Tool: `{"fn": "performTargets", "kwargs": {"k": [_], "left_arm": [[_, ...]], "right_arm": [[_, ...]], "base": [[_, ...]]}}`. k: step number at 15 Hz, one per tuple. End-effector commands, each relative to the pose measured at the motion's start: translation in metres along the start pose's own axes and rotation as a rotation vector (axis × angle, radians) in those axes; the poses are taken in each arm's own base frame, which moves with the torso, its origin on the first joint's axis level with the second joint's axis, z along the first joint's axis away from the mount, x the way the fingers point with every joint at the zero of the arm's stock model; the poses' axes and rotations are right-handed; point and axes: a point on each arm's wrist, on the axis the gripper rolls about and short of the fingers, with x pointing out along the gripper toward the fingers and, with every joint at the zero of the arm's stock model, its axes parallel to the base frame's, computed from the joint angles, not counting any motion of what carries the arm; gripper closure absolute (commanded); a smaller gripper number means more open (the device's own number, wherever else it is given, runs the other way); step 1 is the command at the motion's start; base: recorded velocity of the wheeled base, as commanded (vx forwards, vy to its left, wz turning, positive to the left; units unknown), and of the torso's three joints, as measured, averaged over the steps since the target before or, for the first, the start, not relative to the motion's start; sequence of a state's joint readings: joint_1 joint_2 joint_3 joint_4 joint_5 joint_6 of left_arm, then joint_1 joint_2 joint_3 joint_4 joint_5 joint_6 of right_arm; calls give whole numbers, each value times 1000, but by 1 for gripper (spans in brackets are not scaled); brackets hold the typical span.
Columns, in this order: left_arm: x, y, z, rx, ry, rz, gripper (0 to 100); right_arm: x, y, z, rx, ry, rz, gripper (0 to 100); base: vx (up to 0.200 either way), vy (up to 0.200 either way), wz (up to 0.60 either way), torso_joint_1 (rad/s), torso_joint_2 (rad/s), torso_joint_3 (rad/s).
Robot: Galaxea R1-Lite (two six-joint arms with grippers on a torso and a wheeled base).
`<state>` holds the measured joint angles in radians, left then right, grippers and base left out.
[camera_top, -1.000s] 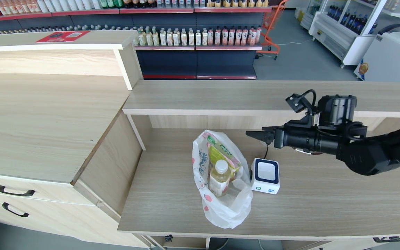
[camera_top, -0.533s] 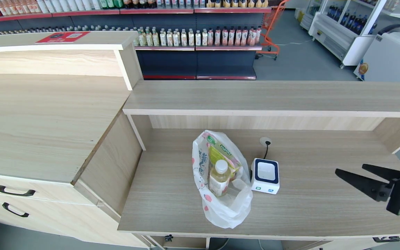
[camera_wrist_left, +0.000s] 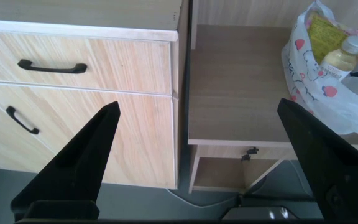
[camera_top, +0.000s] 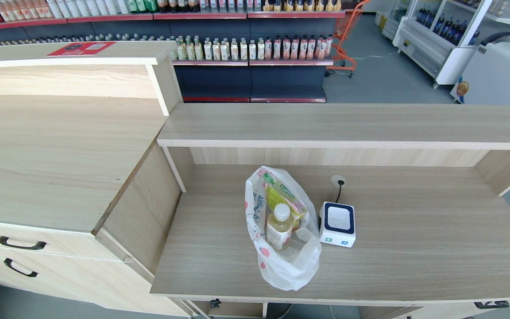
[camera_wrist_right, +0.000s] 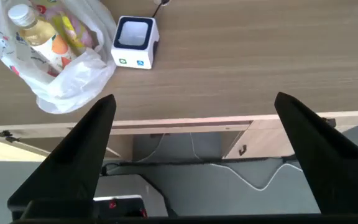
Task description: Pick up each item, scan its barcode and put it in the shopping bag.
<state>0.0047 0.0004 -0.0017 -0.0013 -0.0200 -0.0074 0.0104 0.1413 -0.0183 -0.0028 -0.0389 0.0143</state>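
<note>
Plainly apart: shopping bag (camera_wrist_right: 73, 84), right hand (camera_wrist_right: 194, 98)

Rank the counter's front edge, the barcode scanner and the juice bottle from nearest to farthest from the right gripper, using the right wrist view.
1. Counter's front edge, just ahead of the right gripper.
2. Barcode scanner, standing farther back from that edge.
3. Juice bottle, in the shopping bag, past the scanner on the robot's left.

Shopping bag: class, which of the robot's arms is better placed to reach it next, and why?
Probably right: the right fingers, open, hang by the counter's front edge near the shopping bag; the left fingers face the drawers.
</note>
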Motion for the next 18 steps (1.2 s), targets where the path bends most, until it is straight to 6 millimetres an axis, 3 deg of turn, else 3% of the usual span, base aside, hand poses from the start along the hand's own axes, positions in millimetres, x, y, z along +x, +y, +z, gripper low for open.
{"fn": "performTargets", "kwargs": {"k": [1, 6, 7, 16, 18], "left_arm": [[0, 0, 0, 0, -1, 0, 0], [0, 0, 0, 0, -1, 0, 0], [0, 0, 0, 0, -1, 0, 0], [0, 0, 0, -3, 4, 0, 0], [1, 0, 0, 0, 12, 0, 0]], "right_arm": [[-9, 0, -9, 27, -118, -19, 0], [-9, 0, -9, 48, -119, -19, 0], [-9, 0, -9, 48, -119, -19, 100], [-9, 0, -9, 45, -116, -20, 100], [-9, 0, -9, 45, -116, -20, 100]], "base": [[0, 0, 0, 0, 0, 0], [0, 0, 0, 0, 0, 0], [0, 0, 0, 0, 0, 0], [0, 0, 0, 0, 0, 0], [0, -200, 0, 5, 2, 2]]}}
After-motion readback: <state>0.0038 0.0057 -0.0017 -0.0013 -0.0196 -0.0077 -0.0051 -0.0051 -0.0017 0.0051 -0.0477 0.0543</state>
